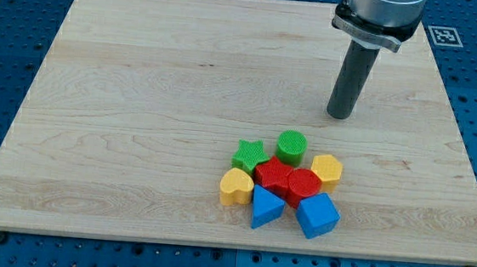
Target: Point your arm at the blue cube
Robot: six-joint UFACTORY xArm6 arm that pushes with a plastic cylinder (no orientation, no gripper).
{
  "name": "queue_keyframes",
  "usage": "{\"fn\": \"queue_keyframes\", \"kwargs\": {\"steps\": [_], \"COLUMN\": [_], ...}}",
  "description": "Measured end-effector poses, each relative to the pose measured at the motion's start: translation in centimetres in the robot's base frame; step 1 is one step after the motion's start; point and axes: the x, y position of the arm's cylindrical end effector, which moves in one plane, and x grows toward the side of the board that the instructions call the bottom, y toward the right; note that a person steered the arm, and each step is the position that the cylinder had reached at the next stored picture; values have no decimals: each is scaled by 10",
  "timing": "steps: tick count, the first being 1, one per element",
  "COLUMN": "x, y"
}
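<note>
The blue cube [317,215] lies at the lower right of a tight cluster of blocks near the view's bottom centre. My tip [339,116] rests on the board above the cluster, well apart from the blue cube and a little above and to the right of the green cylinder [290,145]. The cluster also holds a green star [249,155], a yellow hexagon [327,169], a red star-like block [273,176], a red cylinder [303,186], a yellow heart [236,187] and a blue triangle [266,207].
The wooden board [139,100] lies on a blue perforated table. A black-and-white marker tag [445,35] sits off the board at the view's top right.
</note>
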Motion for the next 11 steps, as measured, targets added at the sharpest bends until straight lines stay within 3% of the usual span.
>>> {"fn": "queue_keyframes", "kwargs": {"steps": [2, 3, 6, 7, 9, 11], "x": [7, 39, 167, 184, 184, 183], "y": [25, 56, 61, 56, 53, 13]}}
